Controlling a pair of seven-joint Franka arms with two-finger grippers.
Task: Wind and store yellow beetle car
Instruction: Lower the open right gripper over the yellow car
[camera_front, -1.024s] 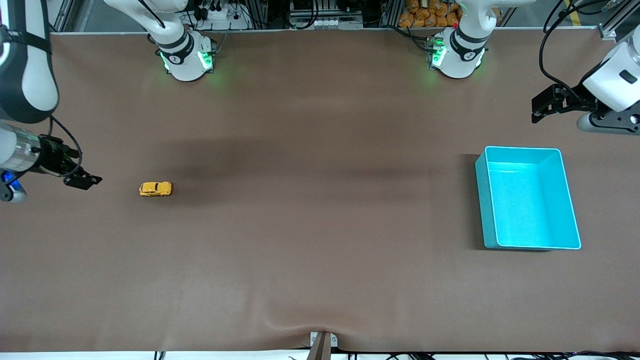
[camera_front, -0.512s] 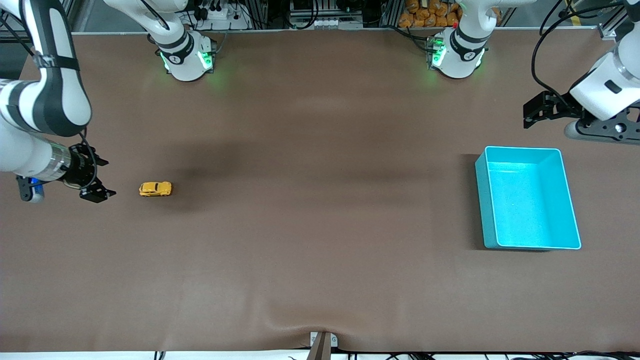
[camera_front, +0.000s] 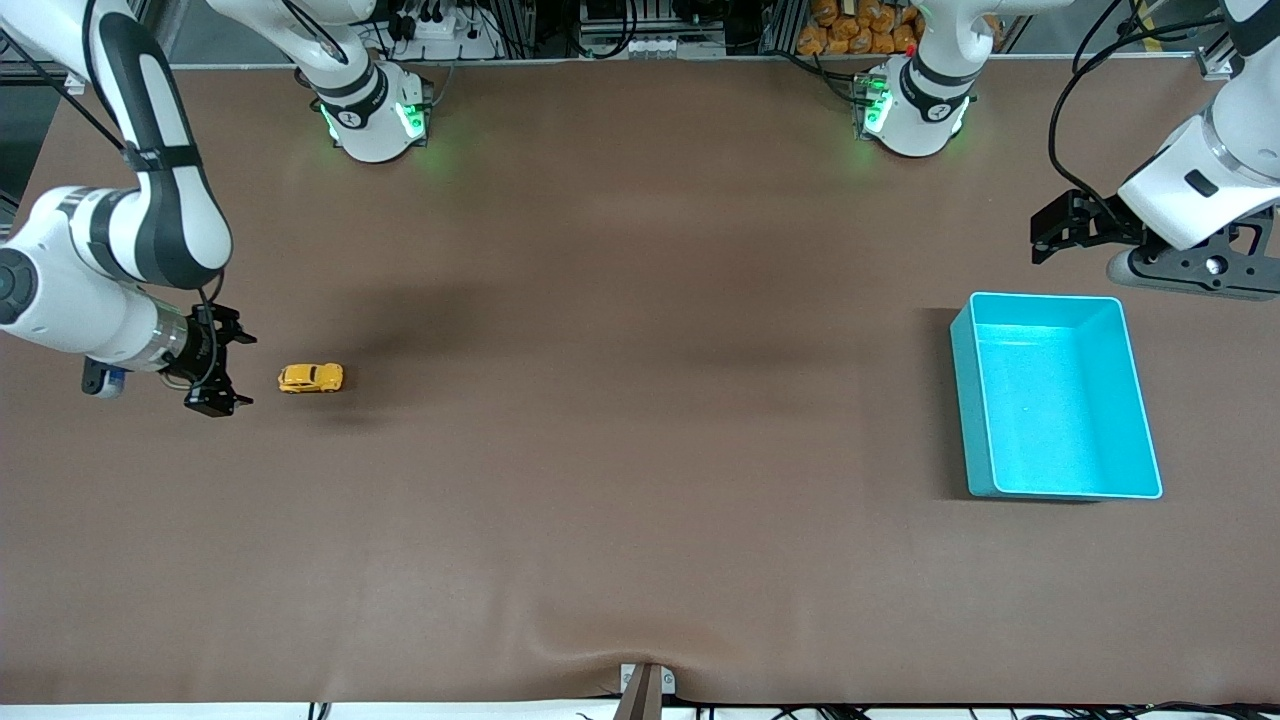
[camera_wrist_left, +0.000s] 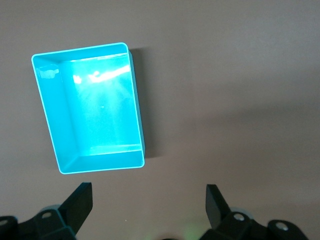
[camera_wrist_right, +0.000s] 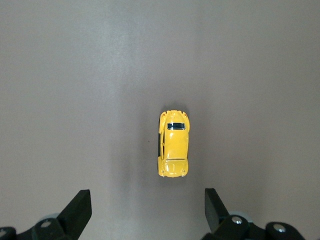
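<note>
- The right gripper (camera_front: 222, 372), fingers spread and empty, has been brought closer to the yellow beetle car (camera_front: 311, 378), which lies unmoved on the table (camera_front: 620, 450) toward the right arm's end.
- The left gripper (camera_front: 1052, 232), fingers spread and empty, has been shifted slightly above the table near the teal bin (camera_front: 1140, 400).

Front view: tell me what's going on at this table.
The right gripper hangs open beside the car, which sits untouched on the table toward the right arm's end. The left gripper is open too, holding nothing, up near the bin at the left arm's end. The bin has nothing in it. No grasp has been made yet; the car looks like the right arm's target.
</note>
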